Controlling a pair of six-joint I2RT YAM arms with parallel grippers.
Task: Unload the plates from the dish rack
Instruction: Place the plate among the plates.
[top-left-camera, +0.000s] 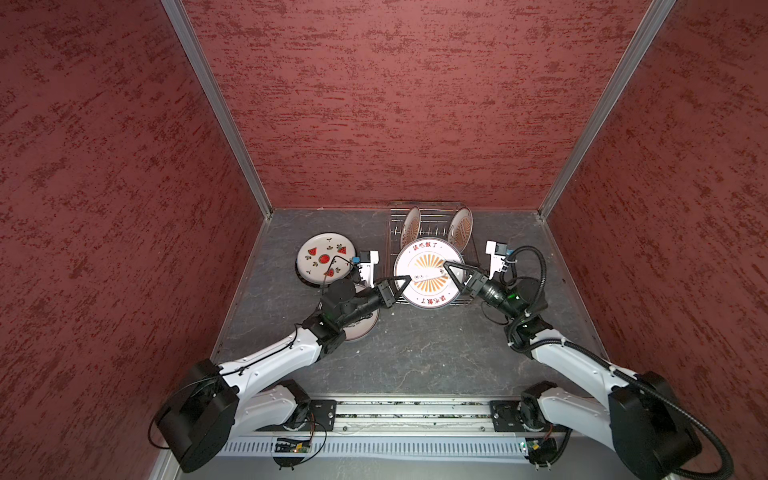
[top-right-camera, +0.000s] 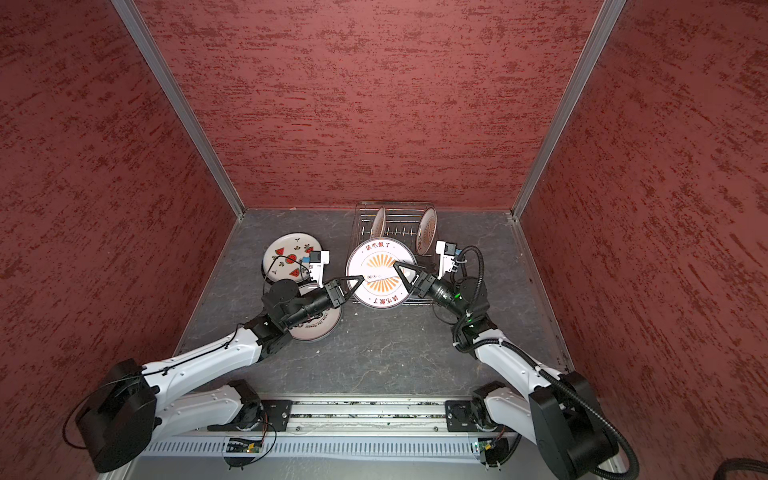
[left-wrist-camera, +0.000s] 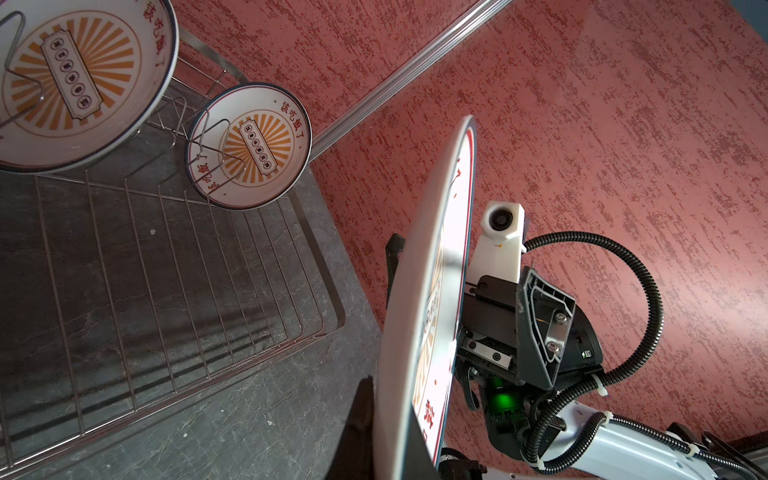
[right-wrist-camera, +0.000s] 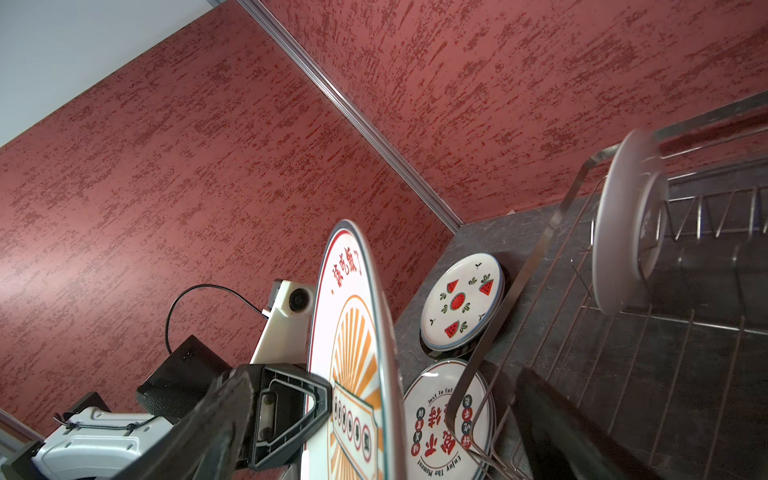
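Big plate (left-wrist-camera: 432, 291) fills the left wrist view edge-on: white, red characters, orange sunburst. In both top views it is held face-up over the near end of the dish rack (top-left-camera: 434, 230), between the two arms. Left gripper (top-left-camera: 406, 281) is pinched tight on the plate's left rim. Right gripper (top-left-camera: 451, 268) is spread wide, one finger above and one below the right rim. The right wrist view shows a gap on both sides, so no contact I can see. The load looks to sit on the left arm alone.

Key relation: the unloaded plates lie left of the rack, on the left arm's side. Watermelon plate (top-left-camera: 325, 257) lies flat on the table (top-left-camera: 415, 357). Lettered plate (right-wrist-camera: 444, 424) lies nearer, half hidden under the left arm. But the set-down spot is in the rack's front row. The left arm has the grip.

Likely next: the right backs out along the plate's plane and the left stands the plate in the rack's front row. Risk: with a one-sided rim pinch the plate could sag or twist.

Left to unload: small sunburst plate (top-left-camera: 411, 224) and its twin (top-left-camera: 460, 227), upright in the rack's far row. The right arm is nearer to those.
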